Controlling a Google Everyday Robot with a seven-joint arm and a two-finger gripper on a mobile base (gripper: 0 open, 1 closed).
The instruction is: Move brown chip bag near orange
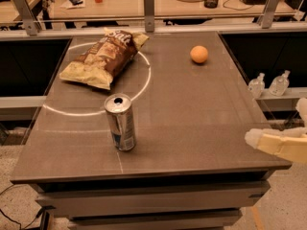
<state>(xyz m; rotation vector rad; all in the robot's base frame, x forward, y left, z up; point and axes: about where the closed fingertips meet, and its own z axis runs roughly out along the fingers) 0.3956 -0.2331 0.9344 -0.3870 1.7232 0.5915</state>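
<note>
The brown chip bag [101, 56] lies flat at the back left of the table, dark brown in the middle with pale yellow ends. The orange [199, 54] sits at the back right of the table, well apart from the bag. My gripper [277, 124] is at the right edge of the view, beside the table's front right corner and well above its top. It is far from both the bag and the orange. Its two pale fingers are spread apart and hold nothing.
A silver-and-blue drink can [120, 122] stands upright at the front middle of the table [201, 128]. A white circle is marked on the left of the tabletop. Two small clear bottles [268, 84] stand on a ledge to the right. A railing runs behind the table.
</note>
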